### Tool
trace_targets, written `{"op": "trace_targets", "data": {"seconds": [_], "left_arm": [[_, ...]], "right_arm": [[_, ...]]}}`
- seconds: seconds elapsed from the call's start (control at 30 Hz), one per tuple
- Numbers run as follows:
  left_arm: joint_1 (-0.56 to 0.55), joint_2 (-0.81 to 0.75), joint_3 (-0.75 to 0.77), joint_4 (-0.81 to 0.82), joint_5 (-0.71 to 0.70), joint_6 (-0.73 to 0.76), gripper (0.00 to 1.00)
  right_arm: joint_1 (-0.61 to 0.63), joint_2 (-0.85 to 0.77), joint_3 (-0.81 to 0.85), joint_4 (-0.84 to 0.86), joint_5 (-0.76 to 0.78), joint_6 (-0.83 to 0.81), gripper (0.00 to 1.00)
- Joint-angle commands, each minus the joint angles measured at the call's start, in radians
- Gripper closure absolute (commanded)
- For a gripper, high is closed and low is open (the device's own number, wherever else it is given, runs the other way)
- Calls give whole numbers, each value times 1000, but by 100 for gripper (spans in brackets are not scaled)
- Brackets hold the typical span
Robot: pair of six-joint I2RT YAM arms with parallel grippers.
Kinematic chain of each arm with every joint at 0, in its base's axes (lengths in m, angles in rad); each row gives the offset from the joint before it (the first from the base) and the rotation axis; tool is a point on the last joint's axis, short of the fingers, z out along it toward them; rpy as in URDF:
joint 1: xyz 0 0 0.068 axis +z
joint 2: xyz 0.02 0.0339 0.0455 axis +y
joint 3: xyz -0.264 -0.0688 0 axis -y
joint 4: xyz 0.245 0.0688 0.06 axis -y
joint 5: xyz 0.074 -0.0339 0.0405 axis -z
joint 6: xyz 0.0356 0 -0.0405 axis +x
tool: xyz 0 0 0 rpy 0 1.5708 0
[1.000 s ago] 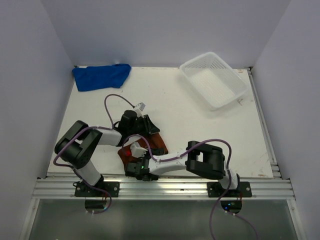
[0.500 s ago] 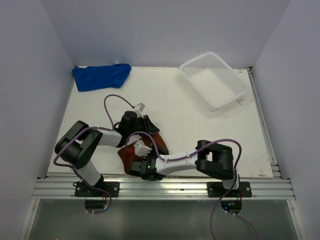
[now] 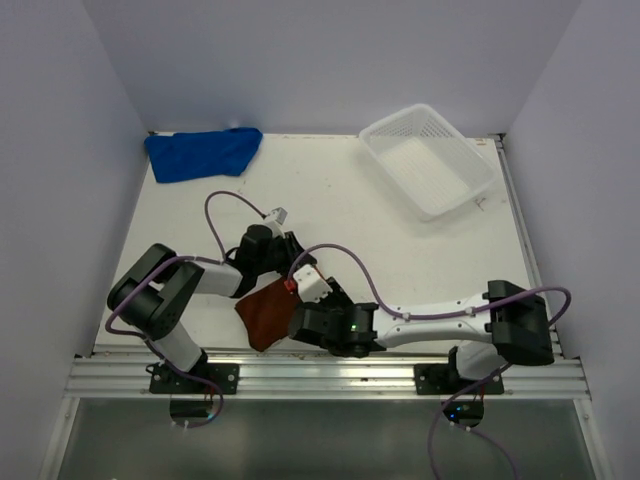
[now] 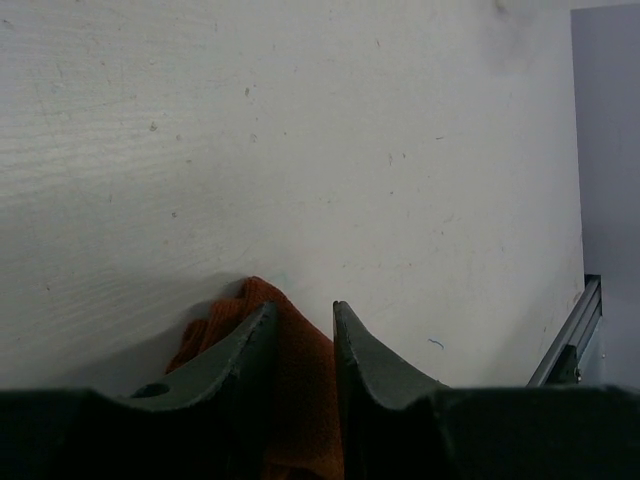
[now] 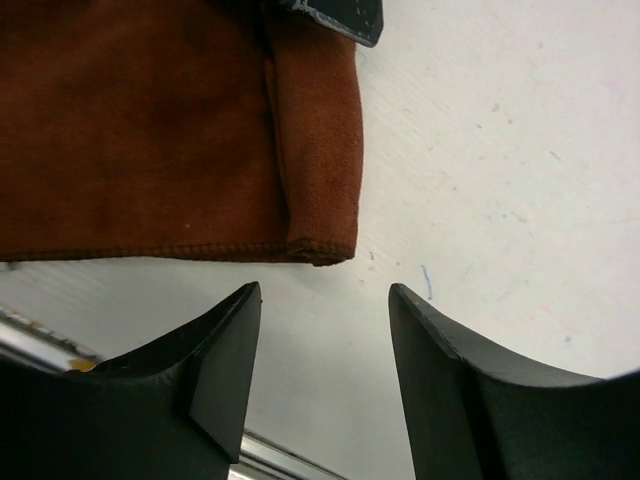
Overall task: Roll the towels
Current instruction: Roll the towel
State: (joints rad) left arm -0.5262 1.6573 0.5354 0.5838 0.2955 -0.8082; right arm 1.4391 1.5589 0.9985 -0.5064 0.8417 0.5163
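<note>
Left gripper [image 4: 300, 312] pinches the brown towel [image 4: 305, 400]; right gripper [image 5: 325, 292] hangs spread and empty.
The towel lies near the table [image 3: 400, 260] front, one side folded over. Regrip that fold low and square, then turn it evenly. The blue towel [image 3: 203, 152] lies far left.

Flat white painted tabletop [image 3: 430, 240] lying under soft, even light, showing faint scuffs and specks. 3 plain pale lavender-grey walls [image 3: 330, 60] closing in back, left and right sides. Silver aluminium rail [image 3: 300, 378] running along near edge. Thinner metal strip [image 3: 528, 260] bordering right edge. Glossy grey-green surface [image 3: 330, 440] reflecting dimly below rail.
</note>
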Motion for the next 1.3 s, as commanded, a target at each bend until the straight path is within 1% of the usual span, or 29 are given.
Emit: {"op": "trace_targets", "data": {"seconds": [0.0,0.1,0.13,0.17,0.23,0.27,0.33,0.53,0.7,0.87,0.9,0.97,1.0,1.03,1.1,1.13,1.2,1.27], "left_arm": [[-3,-19,-34,-25,-45,23,67],[-3,-19,-34,-19,-41,23,67],[-3,-19,-34,-18,-38,23,67],[-4,-21,-35,-16,-39,21,67],[-5,-16,-38,-13,-36,21,67],[-6,-14,-38,-12,-36,23,67],[-5,-14,-40,-9,-35,23,68],[-8,-13,-43,-2,-29,20,68],[-8,-14,-43,-2,-27,21,68],[-8,-19,-43,-9,-27,27,69],[-8,-21,-43,-10,-27,27,69],[-8,-21,-43,-10,-27,30,69],[-8,-21,-43,-13,-25,30,69],[-8,-21,-41,-10,-25,32,69],[-8,-22,-38,-13,-27,33,69],[-8,-19,-37,-15,-25,35,69],[-8,-19,-31,-18,-25,40,72],[-8,-21,-19,-29,-27,44,72]], "right_arm": [[-34,-118,-72,123,-108,42,42],[-123,-180,-121,215,-245,70,42],[-187,-213,-156,268,-298,86,42],[-215,-227,-173,294,-373,97,42],[-287,-255,-213,357,-436,119,41],[-305,-258,-222,373,-493,125,41],[-351,-255,-236,405,-538,142,41],[-397,-180,-256,466,-631,165,40],[-411,-91,-262,483,-622,163,41],[-440,-39,-282,502,-624,154,41],[-448,-25,-290,500,-625,153,44],[-451,-17,-300,549,-647,140,50],[-451,-13,-311,565,-650,128,60],[-450,-8,-316,568,-650,120,65],[-450,-8,-330,578,-648,91,71],[-451,-16,-337,594,-650,87,79],[-450,-23,-354,612,-664,71,87],[-450,-33,-359,615,-667,67,100]]}}
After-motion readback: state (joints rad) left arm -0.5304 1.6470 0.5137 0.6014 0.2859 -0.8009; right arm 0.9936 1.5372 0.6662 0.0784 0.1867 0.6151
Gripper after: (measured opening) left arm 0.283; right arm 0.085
